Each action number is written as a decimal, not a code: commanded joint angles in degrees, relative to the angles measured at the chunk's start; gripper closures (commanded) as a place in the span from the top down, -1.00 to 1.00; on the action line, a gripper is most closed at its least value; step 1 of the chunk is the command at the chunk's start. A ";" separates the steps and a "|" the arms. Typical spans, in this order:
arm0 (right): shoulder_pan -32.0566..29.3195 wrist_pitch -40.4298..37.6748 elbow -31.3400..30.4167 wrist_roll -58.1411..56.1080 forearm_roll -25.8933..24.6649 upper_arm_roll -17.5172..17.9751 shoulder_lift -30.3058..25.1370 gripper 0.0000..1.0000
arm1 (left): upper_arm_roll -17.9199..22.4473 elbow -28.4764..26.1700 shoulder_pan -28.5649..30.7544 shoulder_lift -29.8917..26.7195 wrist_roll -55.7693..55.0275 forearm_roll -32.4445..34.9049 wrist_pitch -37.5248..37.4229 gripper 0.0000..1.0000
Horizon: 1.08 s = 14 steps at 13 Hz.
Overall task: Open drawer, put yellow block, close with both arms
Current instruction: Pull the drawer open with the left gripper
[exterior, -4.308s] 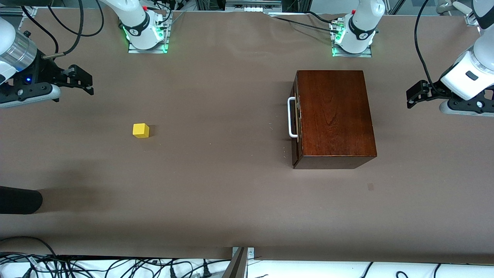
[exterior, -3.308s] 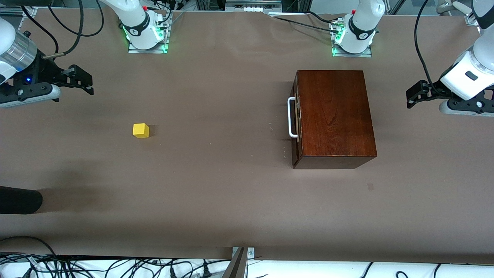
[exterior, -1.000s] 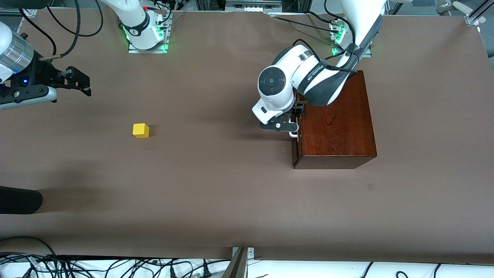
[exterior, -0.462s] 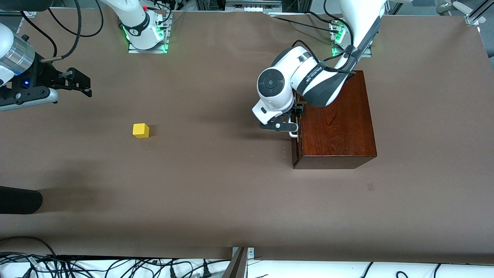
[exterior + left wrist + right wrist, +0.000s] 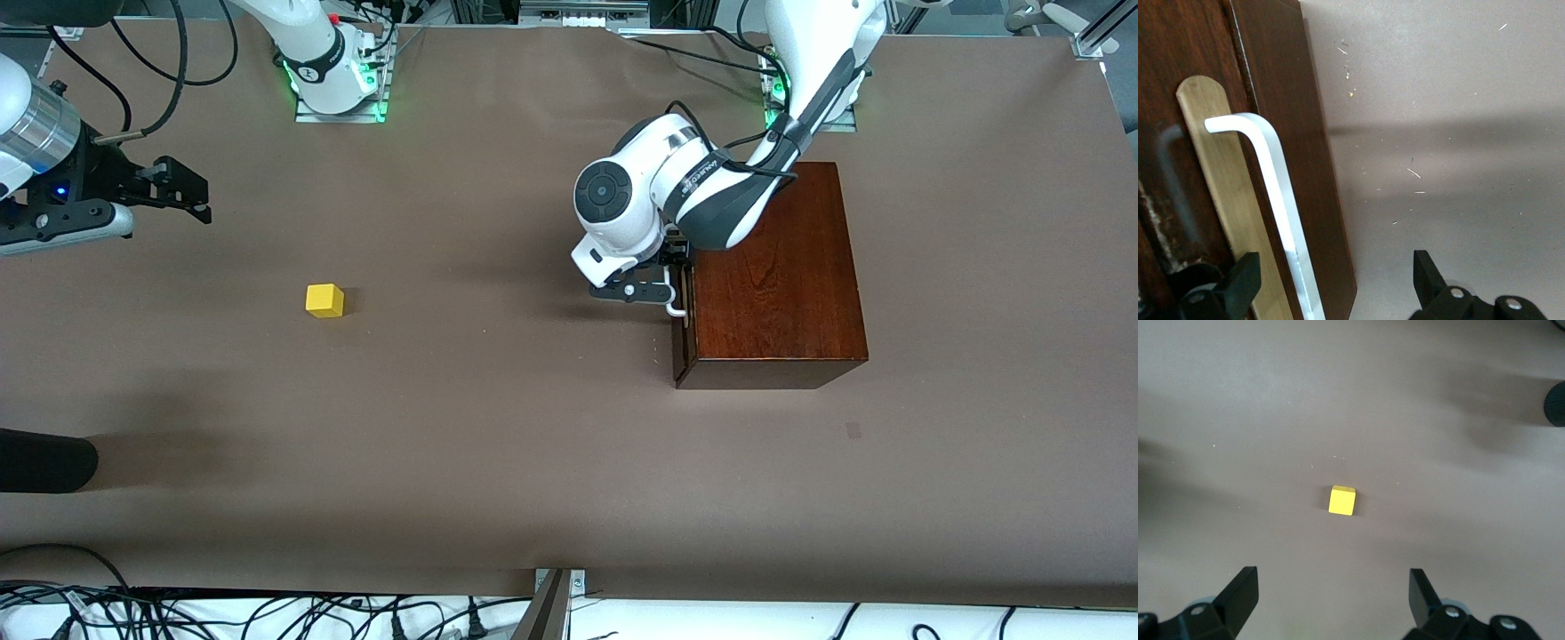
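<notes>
The drawer (image 5: 683, 331) sits shut in the dark mahogany box (image 5: 773, 267) toward the left arm's end of the table. Its white bar handle (image 5: 677, 308) faces the right arm's end. My left gripper (image 5: 676, 269) is at the handle. In the left wrist view the left gripper (image 5: 1331, 287) is open, with the handle (image 5: 1275, 180) between its fingers (image 5: 1238, 283), untouched. The yellow block (image 5: 324, 300) lies on the table toward the right arm's end. My right gripper (image 5: 200, 197) hangs open and empty above the table by that end. The right wrist view shows the block (image 5: 1342, 500) ahead of the right gripper (image 5: 1331, 593).
A black rounded object (image 5: 44, 460) lies at the table's edge at the right arm's end, nearer the front camera than the block; it shows in the right wrist view (image 5: 1557, 403). The arm bases (image 5: 338, 80) (image 5: 813, 89) stand along the table's robot side.
My left arm has swung in from its end of the table to the drawer handle, then shifted slightly toward the right arm's end. The drawer, block and right gripper have stayed put.
</notes>
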 commanded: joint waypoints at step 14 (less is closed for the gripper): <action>-0.45 -0.87 1.50 0.12 -0.64 0.30 0.53 1.00 | 0.05 0.44 -4.36 3.03 -5.20 0.00 12.35 1.00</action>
